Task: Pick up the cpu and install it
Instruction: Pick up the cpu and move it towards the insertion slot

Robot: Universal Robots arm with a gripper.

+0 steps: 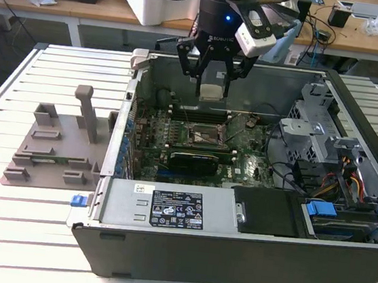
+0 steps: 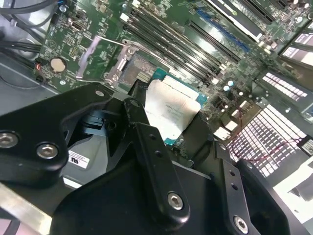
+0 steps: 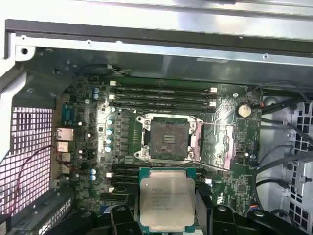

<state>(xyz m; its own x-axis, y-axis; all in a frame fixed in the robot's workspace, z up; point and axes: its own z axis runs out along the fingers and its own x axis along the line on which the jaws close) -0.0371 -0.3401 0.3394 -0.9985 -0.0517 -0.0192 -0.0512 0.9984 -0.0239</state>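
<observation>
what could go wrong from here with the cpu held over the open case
The gripper holds the cpu by two edges, so it might slip onto the motherboard. Lowered askew into the open socket, it may damage the contacts. The flipped-open frame beside the socket could catch the gripper.

Arm, single: wrist is directed straight downward. Gripper [image 1: 212,86]: black linkage fingers [image 1: 200,71] are drawn inward and clamped on two opposite edges of the cpu [image 1: 210,93], held flat below the palm.
</observation>
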